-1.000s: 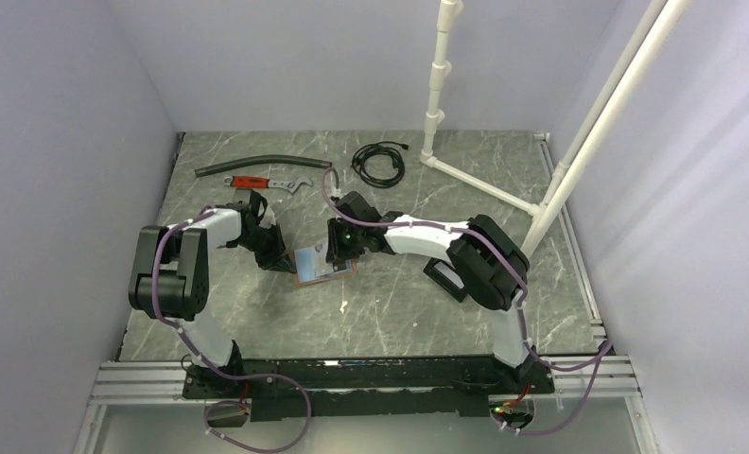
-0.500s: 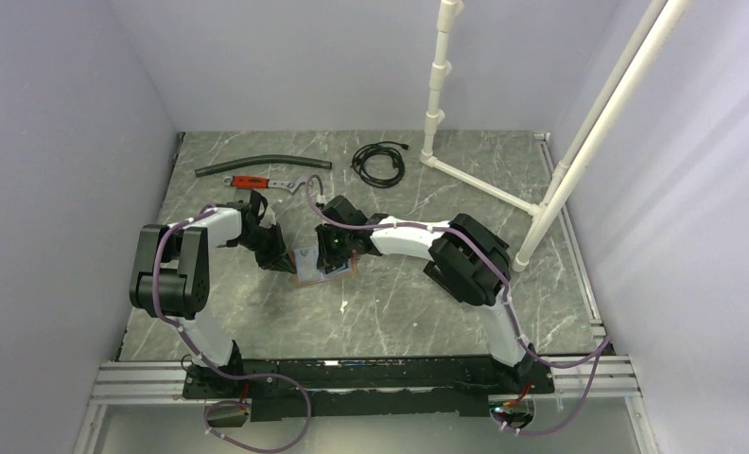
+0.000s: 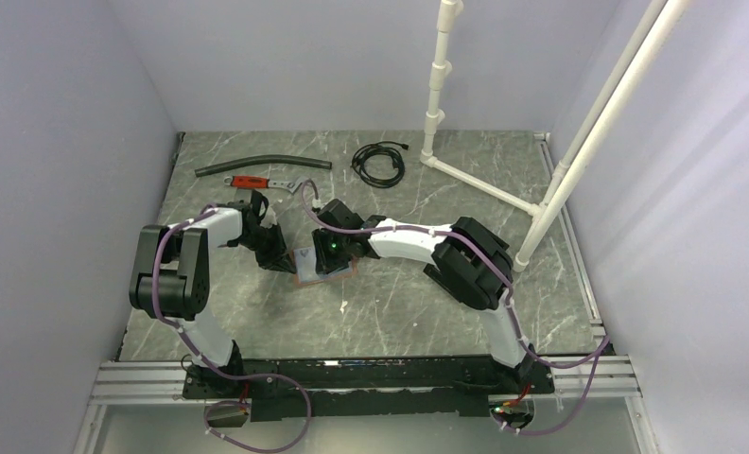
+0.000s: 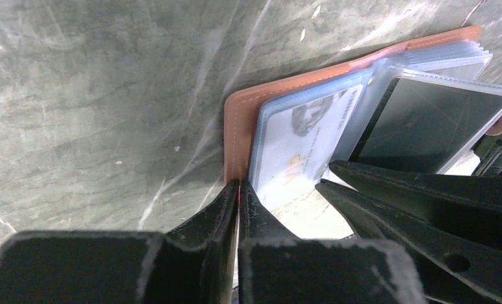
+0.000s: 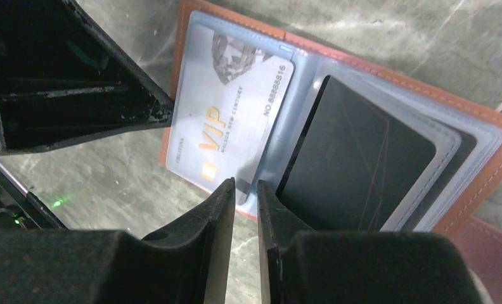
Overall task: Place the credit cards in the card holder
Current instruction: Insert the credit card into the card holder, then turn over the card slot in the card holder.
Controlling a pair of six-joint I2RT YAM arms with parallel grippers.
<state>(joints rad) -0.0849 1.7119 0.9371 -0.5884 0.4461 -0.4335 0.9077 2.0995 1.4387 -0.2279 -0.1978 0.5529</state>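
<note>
Table (image 3: 399, 312): grey marbled top; both arms reach in from the near edge and meet at its middle.
Left gripper (image 4: 238, 183): jaws closed to a thin slit, pinching the leather edge of the card holder at its near-left corner; a reddish line shows in the slit.
Right gripper (image 5: 245, 183): jaws narrowly apart, the tips either side of the lower edge of a clear sleeve, just beside the left gripper; I cannot tell whether they press on it.
Tan leather card holder (image 5: 483, 164): lies open and flat on the table between the two grippers, clear plastic sleeves fanned on top, a snap tab (image 5: 489, 253) at one end.
VIP card (image 5: 229, 114): pale grey-blue with gold lettering, seated in the sleeve nearest the left gripper.
Dark card (image 5: 356, 158): in the neighbouring sleeve, beside the VIP card.
Red-handled wrench (image 3: 257, 180): beyond the left arm, well apart from the holder.
Black hose (image 3: 257, 166): just behind the wrench.
Coiled black cable (image 3: 378, 163): far centre.
White pipe frame (image 3: 434, 95): far right, standing up from the table.
</note>
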